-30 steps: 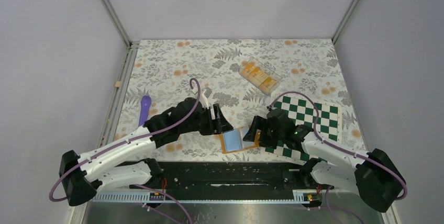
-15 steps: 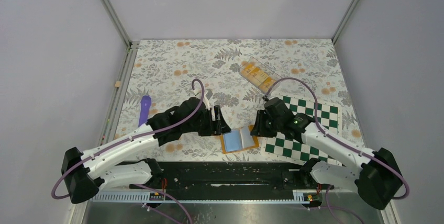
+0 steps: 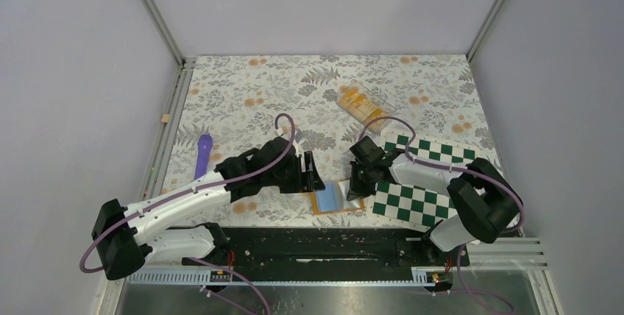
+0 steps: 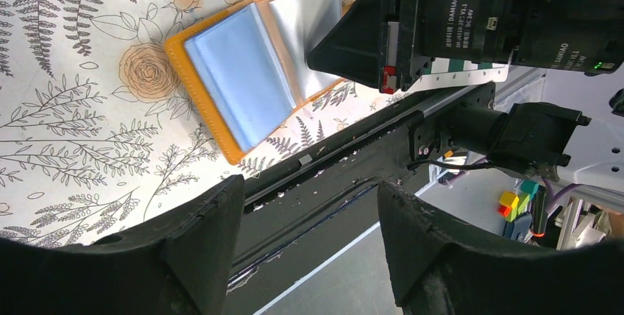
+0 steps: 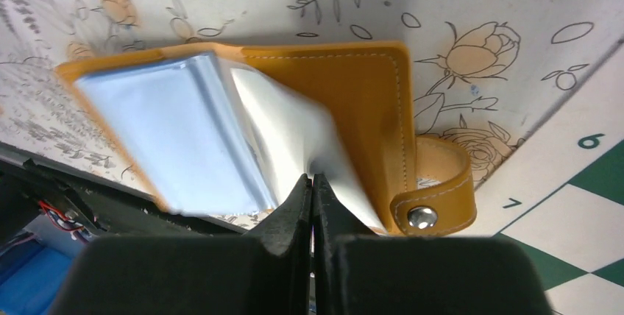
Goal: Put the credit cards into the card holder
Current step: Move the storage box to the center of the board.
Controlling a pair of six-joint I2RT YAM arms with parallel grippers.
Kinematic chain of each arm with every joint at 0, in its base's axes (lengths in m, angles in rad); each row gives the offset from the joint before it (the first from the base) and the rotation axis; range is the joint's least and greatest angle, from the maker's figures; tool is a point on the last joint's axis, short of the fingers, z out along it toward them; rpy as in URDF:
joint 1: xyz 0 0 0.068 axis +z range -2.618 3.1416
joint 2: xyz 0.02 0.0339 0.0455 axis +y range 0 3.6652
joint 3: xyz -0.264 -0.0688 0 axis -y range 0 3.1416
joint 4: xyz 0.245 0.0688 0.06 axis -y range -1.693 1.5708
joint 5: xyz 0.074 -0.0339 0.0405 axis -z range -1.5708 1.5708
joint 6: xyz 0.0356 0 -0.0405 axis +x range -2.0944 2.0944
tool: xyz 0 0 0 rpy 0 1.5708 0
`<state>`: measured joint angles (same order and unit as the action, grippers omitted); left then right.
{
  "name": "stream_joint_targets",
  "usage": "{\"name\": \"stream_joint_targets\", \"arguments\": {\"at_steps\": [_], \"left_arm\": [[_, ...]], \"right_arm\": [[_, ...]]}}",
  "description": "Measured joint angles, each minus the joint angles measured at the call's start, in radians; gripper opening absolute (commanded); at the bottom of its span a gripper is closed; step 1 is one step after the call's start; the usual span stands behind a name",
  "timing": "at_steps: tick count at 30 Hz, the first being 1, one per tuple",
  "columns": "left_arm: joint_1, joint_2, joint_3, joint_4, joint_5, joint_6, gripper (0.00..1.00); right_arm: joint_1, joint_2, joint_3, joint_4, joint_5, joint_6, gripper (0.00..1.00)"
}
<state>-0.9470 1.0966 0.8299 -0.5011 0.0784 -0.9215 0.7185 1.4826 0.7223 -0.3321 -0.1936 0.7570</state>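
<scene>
The card holder [image 3: 331, 199] lies open near the table's front edge, orange with light-blue pockets [image 4: 234, 72] and a stud strap [image 5: 434, 208]. My right gripper [image 3: 355, 186] is at its right half, jaws shut [image 5: 312, 179] on the edge of one pale pocket leaf [image 5: 294, 135], which rises off the cover. My left gripper [image 3: 310, 171] hangs open just left of the card holder, nothing between its fingers [image 4: 309, 191]. The orange-yellow credit cards [image 3: 363, 106] sit in a clear plastic box further back.
A green-and-white chequered board [image 3: 416, 203] lies under my right arm, just to the right of the card holder. A purple object [image 3: 203, 153] lies at the left. The black base rail [image 3: 316, 245] runs just in front of the card holder.
My right gripper went from open to shut and turned, staying at about the same place over the card holder's right leaf. The left arm barely moved.
</scene>
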Motion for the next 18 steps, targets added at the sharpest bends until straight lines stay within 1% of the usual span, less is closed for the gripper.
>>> {"name": "stream_joint_targets", "arguments": {"at_steps": [4,5,10,12,15,18], "left_arm": [[0.0,0.007,0.006,-0.006,0.002,0.0,0.66],[0.0,0.007,0.008,-0.006,0.002,0.0,0.66],[0.0,0.007,0.023,-0.005,0.002,0.001,0.66],[0.0,0.007,0.023,-0.005,0.002,0.001,0.67],[0.0,0.006,0.023,-0.005,0.002,0.002,0.67],[0.0,0.007,0.023,-0.005,0.002,0.002,0.67]], "right_arm": [[0.0,0.03,0.001,0.002,-0.01,0.03,0.0],[0.0,0.03,0.002,0.002,-0.01,0.031,0.02],[0.0,0.022,0.004,-0.003,-0.007,0.028,0.33],[0.0,-0.004,0.013,-0.031,0.003,0.016,0.46],[-0.01,-0.068,0.05,-0.082,0.028,-0.01,0.58],[-0.064,-0.117,0.106,-0.111,0.026,-0.041,0.69]]}}
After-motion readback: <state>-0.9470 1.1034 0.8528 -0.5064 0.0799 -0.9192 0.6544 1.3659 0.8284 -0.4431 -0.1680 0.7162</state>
